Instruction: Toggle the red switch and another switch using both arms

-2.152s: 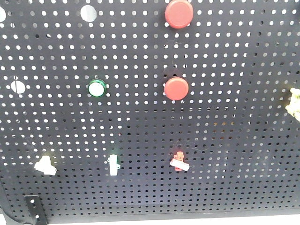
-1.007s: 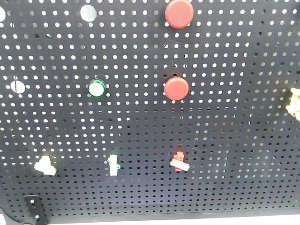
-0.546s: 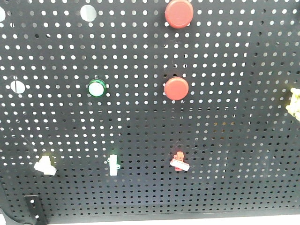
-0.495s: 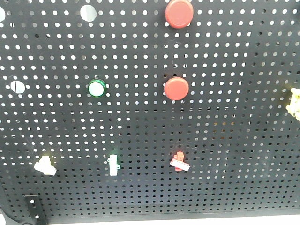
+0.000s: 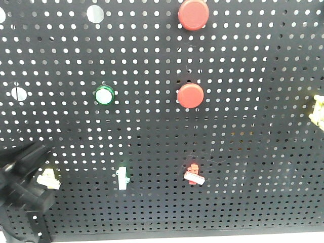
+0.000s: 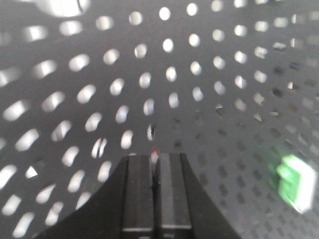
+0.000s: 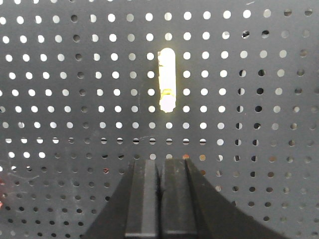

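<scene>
Reaching in at the lower left of the pegboard (image 5: 152, 132), the left gripper (image 6: 154, 160) has its fingers pressed together into one blunt tip, likely to nudge a small lever rather than grasp it. In the front view its dark bulk sits just beside the cream switch (image 5: 47, 177); I cannot tell whether they touch. The green-based toggle (image 5: 122, 178) is next along, unattended. The red switch (image 5: 194, 173) is low, right of centre, white lever slanted, nothing near it. The right gripper (image 7: 160, 163), fingers likewise pressed together, hangs back from the board below a yellow toggle (image 7: 167, 79); judged not yet lined up on red. Against half a second ago: the left arm is new in the front view, and both levers look unmoved.
</scene>
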